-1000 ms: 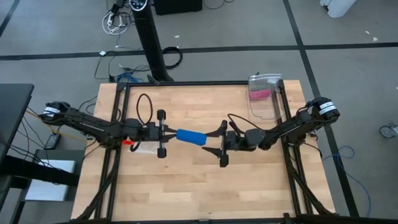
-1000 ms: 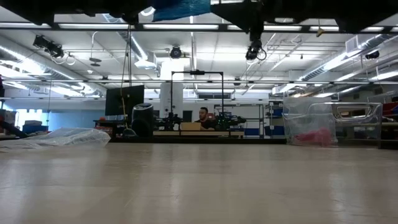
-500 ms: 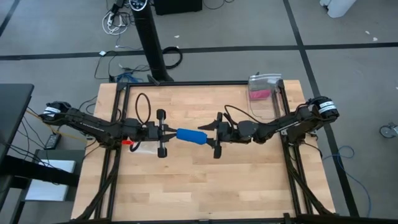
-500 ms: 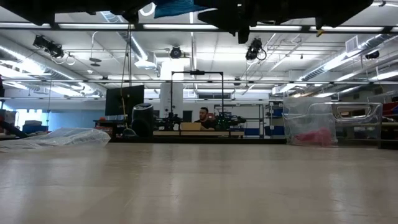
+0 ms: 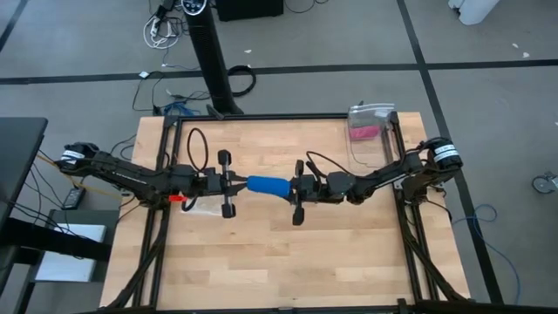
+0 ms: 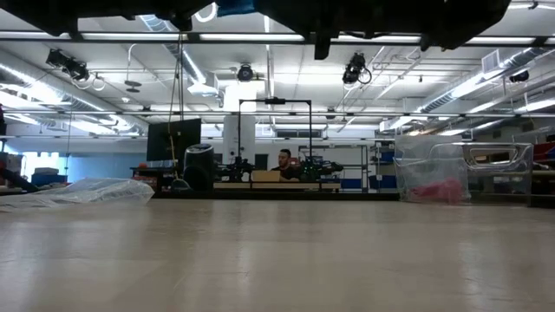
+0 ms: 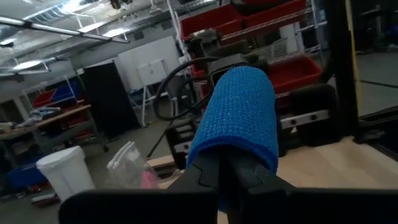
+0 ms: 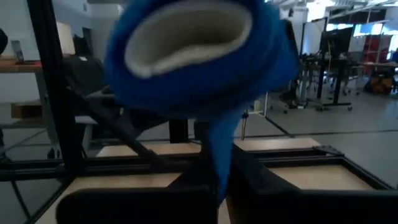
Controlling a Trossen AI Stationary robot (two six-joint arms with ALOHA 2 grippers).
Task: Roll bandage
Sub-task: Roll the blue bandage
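Bandage (image 5: pixel 266 186), wound into a small bright blue roll, hangs in the air above the middle of the wooden table (image 5: pixel 261 253), held level between the two arms. From overhead, the left gripper (image 5: pixel 237 184) meets the roll's left end and the right gripper (image 5: pixel 290 189) meets its right end, so the roll bridges the space between them.

Both sets of fingers are pinched tight on the fabric. The left wrist view looks straight along the blue roll (image 7: pixel 236 121), its knitted surface rising from the clamped dark fingers (image 7: pixel 239 177). The right wrist view faces the roll's other end (image 8: pixel 189 53), where a pale core shows inside the blue windings and a loose blue flap runs down into the closed fingers (image 8: pixel 245 171).

A clear plastic container (image 5: pixel 370 131) with something pink inside sits at the far right corner of the table, well apart from the roll. A crumpled clear plastic bag (image 5: pixel 199 208) lies on the table just beneath the left arm, near a small red patch (image 5: pixel 179 199).

From table height the arms show only as dark shapes along the upper edge, with a sliver of blue (image 6: pixel 234 7) among them. A person (image 6: pixel 284 161) sits far back in the room.
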